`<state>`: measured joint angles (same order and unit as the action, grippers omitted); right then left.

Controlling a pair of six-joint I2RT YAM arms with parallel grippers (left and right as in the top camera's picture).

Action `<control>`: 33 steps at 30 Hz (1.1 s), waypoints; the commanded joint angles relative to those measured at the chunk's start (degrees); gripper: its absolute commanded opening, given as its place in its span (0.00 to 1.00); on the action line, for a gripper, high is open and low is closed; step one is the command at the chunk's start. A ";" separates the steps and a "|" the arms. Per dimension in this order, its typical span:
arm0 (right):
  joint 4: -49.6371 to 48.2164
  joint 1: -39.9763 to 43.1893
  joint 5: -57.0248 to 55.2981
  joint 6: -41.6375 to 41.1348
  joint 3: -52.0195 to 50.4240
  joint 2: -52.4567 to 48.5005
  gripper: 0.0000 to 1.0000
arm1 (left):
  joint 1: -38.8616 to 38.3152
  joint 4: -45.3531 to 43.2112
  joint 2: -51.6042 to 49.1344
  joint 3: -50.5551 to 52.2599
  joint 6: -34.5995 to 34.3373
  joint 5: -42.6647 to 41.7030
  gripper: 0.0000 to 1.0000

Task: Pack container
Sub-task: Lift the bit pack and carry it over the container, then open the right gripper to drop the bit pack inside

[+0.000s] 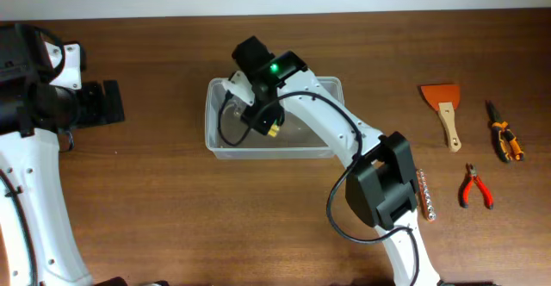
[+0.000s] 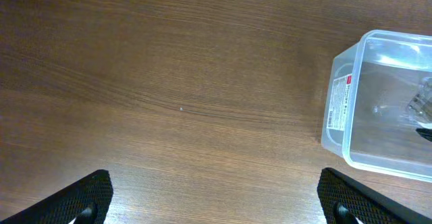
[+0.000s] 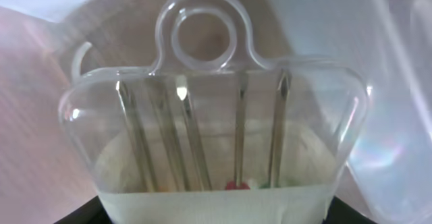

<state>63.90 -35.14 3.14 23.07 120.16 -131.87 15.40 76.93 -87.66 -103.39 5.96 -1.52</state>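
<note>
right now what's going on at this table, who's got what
The right gripper is down inside the container, with a clear pack of thin metal tools right at its tip. Whether it grips the pack or has let go is unclear. The left gripper hangs open over the table, holding nothing. A scraper, red pliers and orange-handled pliers lie outside the container.

Wooden table (image 1: 129, 200) with container (image 1: 258, 153), scraper (image 1: 443, 105), orange pliers (image 1: 504, 136), red pliers (image 1: 474, 188), bit strip (image 1: 424, 196)

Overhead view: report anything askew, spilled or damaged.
Nothing stands out. The container sits upright, nothing spilled; the right gripper holds a clear pack inside it; scraper and red pliers lie apart on the table.
</note>
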 commanded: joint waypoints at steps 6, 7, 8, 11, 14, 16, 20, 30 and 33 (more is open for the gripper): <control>-1.40 2.49 0.98 0.02 -5.77 0.22 0.71 | 0.26 0.04 -0.15 -0.90 -0.72 -0.22 0.99; -1.38 2.56 1.01 0.00 -5.88 0.22 0.74 | 0.26 0.04 -0.15 -0.90 -0.72 -0.22 0.99; -1.36 2.75 0.98 0.00 -5.90 0.22 0.77 | 0.26 0.07 -0.15 -0.90 -0.72 -0.22 0.99; -1.86 3.08 0.94 -1.03 -5.81 0.24 0.86 | 0.26 0.07 -0.15 -0.90 -0.72 -0.22 0.99; -1.84 3.30 1.03 -1.97 -5.70 0.24 0.91 | 0.26 0.11 -0.15 -0.90 -0.74 -0.22 0.99; -1.05 3.30 0.98 -4.20 -4.52 0.37 0.93 | 0.26 0.11 -0.15 -0.90 -0.74 -0.22 0.99; 6.01 3.41 0.74 -6.05 4.85 0.37 0.99 | 0.26 0.11 -0.15 -0.90 -0.74 -0.22 0.99; 32.13 14.08 -6.60 -8.83 44.92 0.42 0.99 | 0.26 0.26 -0.15 -0.90 -0.74 -0.24 0.99; 33.44 20.35 -5.75 -13.07 49.31 2.01 0.99 | 0.26 0.22 -0.15 -0.90 -0.74 -0.24 0.99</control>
<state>96.66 -21.06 -1.48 14.24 165.34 -132.22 15.40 77.01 -87.66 -103.39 5.96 -1.52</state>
